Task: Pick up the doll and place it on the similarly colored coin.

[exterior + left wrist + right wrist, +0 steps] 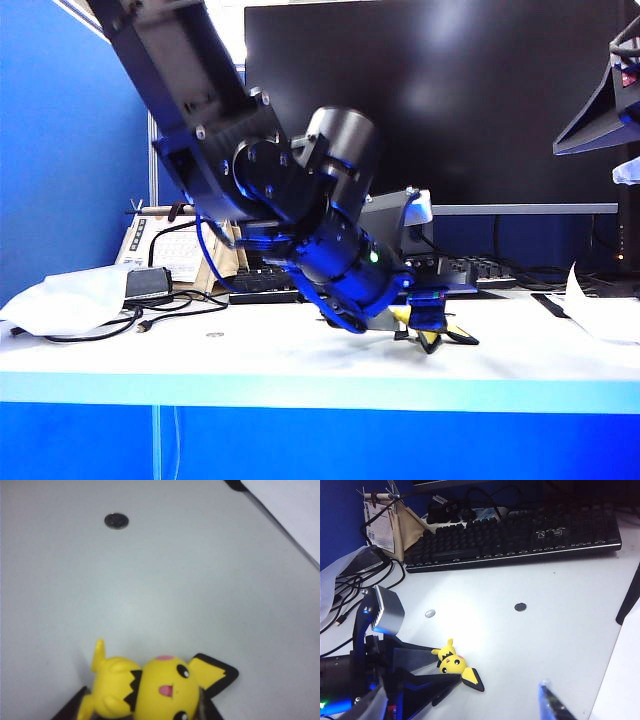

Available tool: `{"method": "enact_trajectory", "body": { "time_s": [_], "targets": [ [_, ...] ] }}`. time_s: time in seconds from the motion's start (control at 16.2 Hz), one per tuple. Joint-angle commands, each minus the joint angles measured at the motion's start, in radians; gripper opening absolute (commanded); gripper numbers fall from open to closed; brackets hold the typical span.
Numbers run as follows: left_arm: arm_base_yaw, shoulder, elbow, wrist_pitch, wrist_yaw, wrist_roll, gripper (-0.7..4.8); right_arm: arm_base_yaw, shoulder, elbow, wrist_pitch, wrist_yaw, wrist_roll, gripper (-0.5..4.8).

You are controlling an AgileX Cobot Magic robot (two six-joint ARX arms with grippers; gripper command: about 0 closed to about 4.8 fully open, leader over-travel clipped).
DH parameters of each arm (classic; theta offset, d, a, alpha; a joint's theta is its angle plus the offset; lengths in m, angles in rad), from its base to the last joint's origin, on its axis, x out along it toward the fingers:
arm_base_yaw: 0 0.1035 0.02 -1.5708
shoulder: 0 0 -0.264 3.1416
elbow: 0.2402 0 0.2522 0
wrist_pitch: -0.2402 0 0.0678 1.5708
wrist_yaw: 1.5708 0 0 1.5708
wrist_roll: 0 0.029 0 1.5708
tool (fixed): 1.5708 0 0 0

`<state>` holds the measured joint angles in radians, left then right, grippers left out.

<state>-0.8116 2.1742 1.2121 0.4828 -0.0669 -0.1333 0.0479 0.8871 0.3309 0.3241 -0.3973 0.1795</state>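
The doll (150, 685), a bright-yellow figure with black-tipped ears, lies on its side between the dark fingers (70, 710) of my left gripper (145, 712), which is shut on it. In the right wrist view the doll (451, 662) is low over the white table, held in the left gripper (451, 669). The exterior view shows that left gripper (425, 322) reaching to the table's middle. My right gripper (600, 110) hangs high at the right, open and empty; one bluish finger (552, 705) shows. No golden-brown coin shows in any view.
A dark coin (520, 607) lies ahead of the doll, also in the left wrist view (116, 521). A silver-grey coin (430, 613) lies beside the left arm. A black keyboard (520, 535), cables (350, 580), a cardboard stand (400, 525) and a monitor (430, 100) are behind.
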Motion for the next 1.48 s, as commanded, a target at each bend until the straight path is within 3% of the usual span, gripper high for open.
{"method": "enact_trajectory", "body": {
  "time_s": [0.06, 0.12, 0.18, 0.25, 0.31, 0.49, 0.68, 0.8, 1.11, 1.29, 1.35, 1.42, 1.48],
  "targets": [
    [-0.002, 0.005, 0.005, 0.007, 0.001, -0.005, -0.06, 0.000, -0.003, 0.005, 0.017, -0.006, 0.005, 3.91],
    [-0.002, 0.005, 0.005, 0.013, 0.002, -0.005, -0.05, 0.000, -0.003, 0.005, 0.017, -0.006, 0.005, 3.91],
    [-0.002, 0.005, 0.005, 0.017, 0.002, -0.005, 0.30, 0.000, -0.003, 0.005, 0.017, -0.006, 0.005, 3.91],
    [-0.002, 0.005, 0.005, 0.021, 0.002, -0.005, 1.79, 0.000, -0.002, 0.005, 0.017, -0.006, 0.005, 3.91],
    [-0.002, 0.005, 0.006, 0.021, 0.001, -0.005, 2.87, 0.000, -0.002, 0.005, 0.017, -0.006, 0.005, 3.91],
    [-0.002, 0.005, 0.007, 0.020, 0.000, -0.005, 3.01, 0.001, -0.002, 0.005, 0.017, -0.005, 0.005, 3.91],
    [-0.002, 0.003, 0.007, 0.011, 0.000, -0.005, 4.70, 0.001, -0.002, 0.005, 0.017, -0.006, 0.004, 3.91],
    [-0.002, -0.005, 0.006, -0.012, -0.004, -0.002, 4.72, 0.001, -0.002, 0.005, 0.018, -0.005, 0.004, 3.91],
    [0.008, -0.136, 0.006, -0.071, -0.060, 0.100, 4.79, 0.001, -0.003, 0.005, 0.019, -0.006, 0.004, 3.91],
    [0.039, -0.295, 0.002, -0.256, -0.142, 0.100, 4.79, 0.001, -0.035, 0.005, -0.006, -0.021, 0.002, 3.91],
    [0.063, -0.360, -0.013, -0.293, -0.136, 0.100, 4.57, 0.001, -0.047, 0.005, -0.004, -0.021, -0.005, 3.91],
    [0.085, -0.423, -0.047, -0.292, -0.135, 0.099, 3.78, 0.000, -0.057, 0.005, -0.004, -0.016, -0.005, 3.91],
    [0.114, -0.505, -0.101, -0.273, -0.134, 0.093, 2.20, -0.001, -0.064, 0.005, -0.006, -0.002, -0.009, 3.91]
  ]
}}
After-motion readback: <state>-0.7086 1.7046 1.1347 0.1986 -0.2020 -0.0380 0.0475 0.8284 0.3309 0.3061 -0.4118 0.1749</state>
